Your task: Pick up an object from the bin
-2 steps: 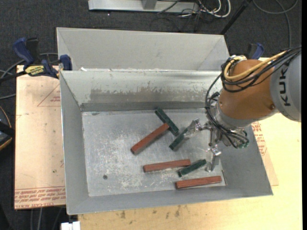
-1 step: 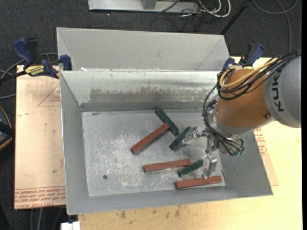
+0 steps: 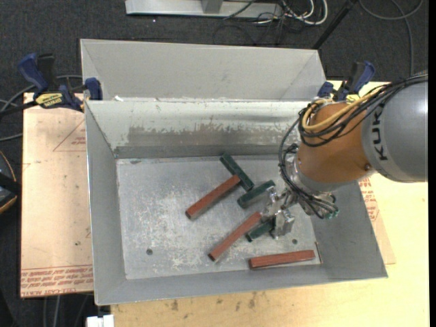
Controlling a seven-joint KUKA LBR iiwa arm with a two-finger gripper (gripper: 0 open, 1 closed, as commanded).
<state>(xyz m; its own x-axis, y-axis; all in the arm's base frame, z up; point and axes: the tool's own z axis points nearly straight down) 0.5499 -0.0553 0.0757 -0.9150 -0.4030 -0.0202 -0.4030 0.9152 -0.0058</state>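
End effector (image 3: 278,218) low against green block beside brown stick (image 3: 234,238)

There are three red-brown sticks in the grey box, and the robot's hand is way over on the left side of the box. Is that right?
Not quite. The camera view shows the gripper on the right side of the grey bin, over the upper end of the middle red-brown stick. The rest is right: there are three red-brown sticks.

Red-brown stick (image 3: 232,240), lying flat, slanted, right-centre of bin (image 3: 157,216)
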